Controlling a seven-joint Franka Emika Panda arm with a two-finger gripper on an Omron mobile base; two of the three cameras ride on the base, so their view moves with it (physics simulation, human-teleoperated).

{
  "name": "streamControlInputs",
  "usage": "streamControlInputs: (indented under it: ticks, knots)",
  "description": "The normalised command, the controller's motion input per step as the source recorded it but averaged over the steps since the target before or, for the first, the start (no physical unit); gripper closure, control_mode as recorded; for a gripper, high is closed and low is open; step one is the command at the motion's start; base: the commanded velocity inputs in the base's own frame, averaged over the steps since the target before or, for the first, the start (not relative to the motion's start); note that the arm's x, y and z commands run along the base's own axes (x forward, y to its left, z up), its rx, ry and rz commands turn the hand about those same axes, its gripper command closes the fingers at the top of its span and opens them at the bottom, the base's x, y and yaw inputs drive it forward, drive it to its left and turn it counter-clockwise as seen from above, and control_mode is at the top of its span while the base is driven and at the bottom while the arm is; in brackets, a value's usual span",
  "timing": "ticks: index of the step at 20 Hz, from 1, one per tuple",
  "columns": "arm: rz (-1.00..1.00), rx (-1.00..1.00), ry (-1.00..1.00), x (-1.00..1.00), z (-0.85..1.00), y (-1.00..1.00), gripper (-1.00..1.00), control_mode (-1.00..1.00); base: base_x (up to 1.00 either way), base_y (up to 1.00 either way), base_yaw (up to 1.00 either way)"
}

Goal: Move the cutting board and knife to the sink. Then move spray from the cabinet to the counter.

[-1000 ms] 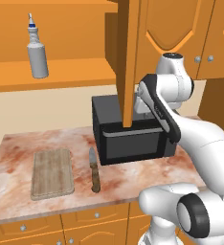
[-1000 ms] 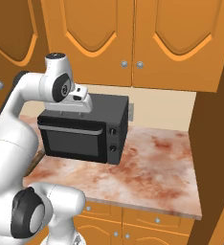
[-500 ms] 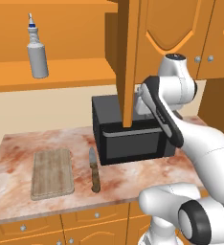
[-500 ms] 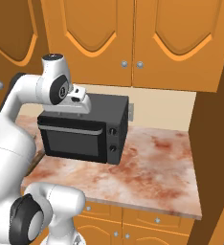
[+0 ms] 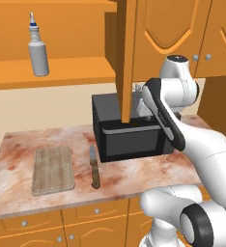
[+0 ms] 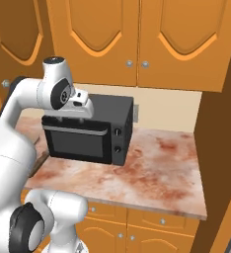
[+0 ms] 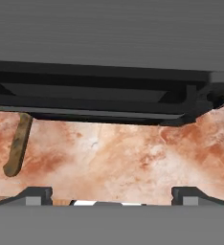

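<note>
The light-brown cutting board (image 5: 53, 169) lies flat on the marbled counter (image 5: 18, 144), left of the black microwave (image 5: 129, 132). Just right of the board lies the knife (image 5: 94, 166), blade away from the front edge; its brown handle (image 7: 18, 143) also appears in the hand view. The pale spray (image 5: 37, 50) stands upright on the shelf of the open orange cabinet (image 5: 76, 72). My gripper (image 7: 113, 196) is open and holds nothing. It hangs over the microwave's top front edge (image 6: 70, 117), pointing down. The sink is out of view.
The open cabinet door (image 5: 127, 58) hangs edge-on in front of the microwave and hides part of my hand. Closed wall cabinets (image 6: 137, 39) run above. Bare counter (image 6: 162, 158) stretches right of the microwave up to a tall orange side panel (image 6: 221, 148).
The hand has sunk very slightly over the microwave. The jaws stay open, and the board, knife and spray have not moved.
</note>
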Motion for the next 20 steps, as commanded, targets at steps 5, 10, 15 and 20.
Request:
streamControlInputs:
  ticks: [5,10,15,20]
  knots:
    - [0.00,0.00,0.00,0.00,0.00,0.00,-1.00,1.00,-0.55,0.00,0.00]
    - [0.00,0.00,0.00,0.00,0.00,0.00,-1.00,1.00,-0.57,0.00,0.00]
    - [0.00,0.00,0.00,0.00,0.00,0.00,-1.00,1.00,-0.65,0.05,0.00]
    - [0.00,0.00,0.00,0.00,0.00,0.00,-1.00,1.00,-0.53,0.36,-0.01]
